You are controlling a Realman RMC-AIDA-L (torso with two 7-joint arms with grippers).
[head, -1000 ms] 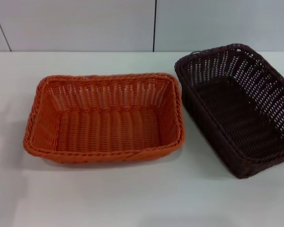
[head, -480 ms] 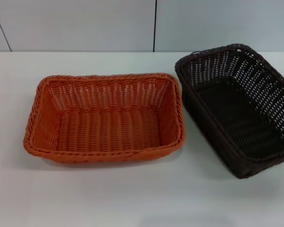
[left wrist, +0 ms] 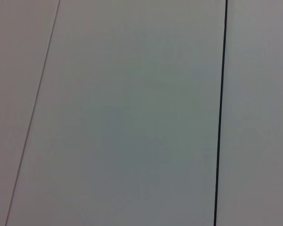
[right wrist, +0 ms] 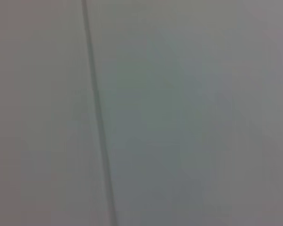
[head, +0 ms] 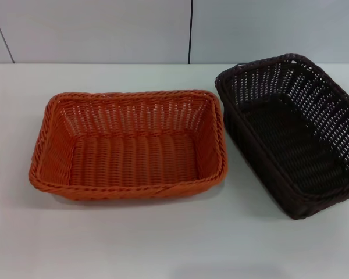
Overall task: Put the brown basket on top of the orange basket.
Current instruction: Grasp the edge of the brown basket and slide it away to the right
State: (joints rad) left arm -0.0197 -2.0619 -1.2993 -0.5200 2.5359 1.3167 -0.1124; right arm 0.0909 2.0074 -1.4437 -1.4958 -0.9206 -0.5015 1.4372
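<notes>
- Neither end effector shows up in any of our views, so we can't tell if the left or right one is spread or pressed together.
- Both wrist views just give us a pale wall panel with a thin dark seam running down it; the right wrist view has the same kind of seam, only blurrier.
- From the head view, the orange basket sits flat on the white surface, left of centre, open side up, nothing inside it.
- The brown basket is on the same surface to the right, also open side up with nothing in it, turned at an angle to the orange one so its long side runs off toward the right edge of the view.
- The two baskets are just beside each other: the brown one's far-left corner comes close to the orange one's far-right corner, but we can see a sliver of surface between them lower down, so not stacked and apparently not touching.
- Behind the surface there's the same pale wall with a dark vertical seam.
</notes>
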